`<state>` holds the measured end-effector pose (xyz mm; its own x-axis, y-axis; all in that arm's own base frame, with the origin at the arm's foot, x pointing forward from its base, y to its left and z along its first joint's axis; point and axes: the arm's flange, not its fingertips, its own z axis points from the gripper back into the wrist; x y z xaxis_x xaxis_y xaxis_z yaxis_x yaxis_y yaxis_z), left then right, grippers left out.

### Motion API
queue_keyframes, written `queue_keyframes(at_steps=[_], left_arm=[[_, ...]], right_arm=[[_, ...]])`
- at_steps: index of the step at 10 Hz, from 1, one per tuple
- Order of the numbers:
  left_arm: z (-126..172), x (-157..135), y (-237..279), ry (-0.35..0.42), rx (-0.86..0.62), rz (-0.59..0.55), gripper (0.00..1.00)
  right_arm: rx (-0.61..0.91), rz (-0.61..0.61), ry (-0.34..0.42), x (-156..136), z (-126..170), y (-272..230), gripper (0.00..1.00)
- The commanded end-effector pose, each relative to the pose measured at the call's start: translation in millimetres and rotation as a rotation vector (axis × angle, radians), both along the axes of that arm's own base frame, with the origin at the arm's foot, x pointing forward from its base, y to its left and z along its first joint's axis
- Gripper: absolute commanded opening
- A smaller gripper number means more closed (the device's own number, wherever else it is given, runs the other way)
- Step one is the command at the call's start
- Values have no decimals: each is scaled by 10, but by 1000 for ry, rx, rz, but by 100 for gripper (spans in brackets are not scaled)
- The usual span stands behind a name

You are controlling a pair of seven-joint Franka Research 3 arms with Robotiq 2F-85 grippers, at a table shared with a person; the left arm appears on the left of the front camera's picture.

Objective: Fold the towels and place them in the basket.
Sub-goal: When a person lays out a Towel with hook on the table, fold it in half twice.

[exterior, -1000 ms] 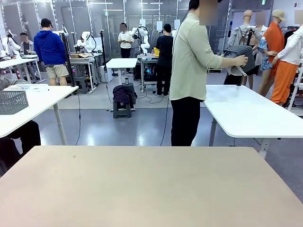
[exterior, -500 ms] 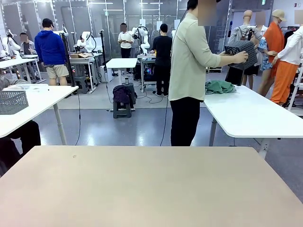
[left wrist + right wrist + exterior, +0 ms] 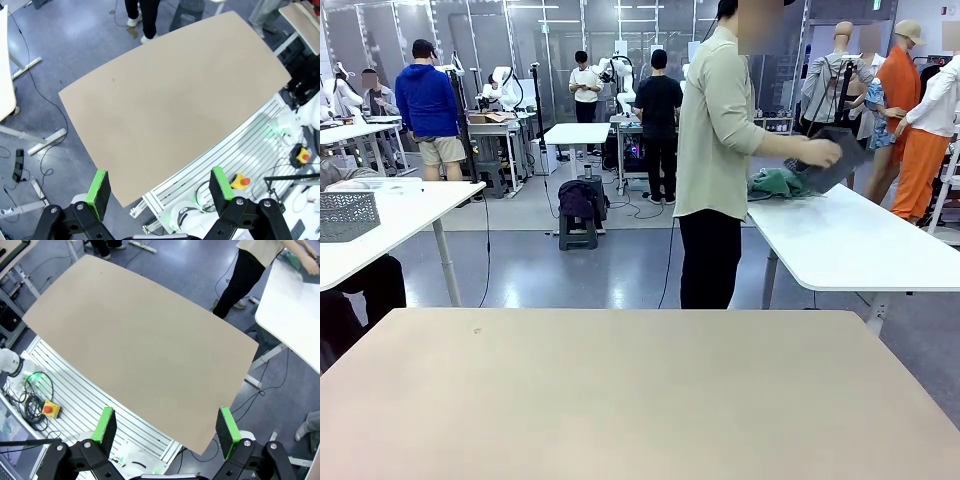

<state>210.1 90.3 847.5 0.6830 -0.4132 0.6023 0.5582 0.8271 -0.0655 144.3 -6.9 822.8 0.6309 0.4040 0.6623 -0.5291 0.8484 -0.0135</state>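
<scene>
A green towel [image 3: 775, 182] lies crumpled on a white side table [image 3: 850, 240] beyond my beige table [image 3: 640, 400]. A person [image 3: 715, 130] stands there and holds the dark basket [image 3: 845, 155] tilted low over that white table, beside the towel. The right wrist view catches the towel [image 3: 294, 259] under the person's hand at its top right corner. My left gripper [image 3: 159, 185] hangs open high above the beige table [image 3: 170, 95] with nothing between its green pads. My right gripper [image 3: 167, 425] is likewise open and bare, high above the same table [image 3: 135, 335].
A light grey perforated basket [image 3: 345, 215] sits on another white table at the left. Other people and workstations stand farther back. The arms' base rails with red stop buttons [image 3: 240, 181] [image 3: 49, 409] run along the near table edge.
The person lowered the dark basket from chest height down to the white table. A green towel came to lie on that table. Both grippers stayed still and open.
</scene>
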Motion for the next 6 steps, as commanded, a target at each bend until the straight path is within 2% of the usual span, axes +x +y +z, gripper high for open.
queue_keyframes(at_steps=[1, 6], left_arm=[[7, -8, -3, -4, 0, -3, 100], [7, -8, -3, -4, 0, -3, 100]], right_arm=[[1, 0, -2, -11, 2, -6, 100], [1, 0, -2, -11, 2, -6, 100]])
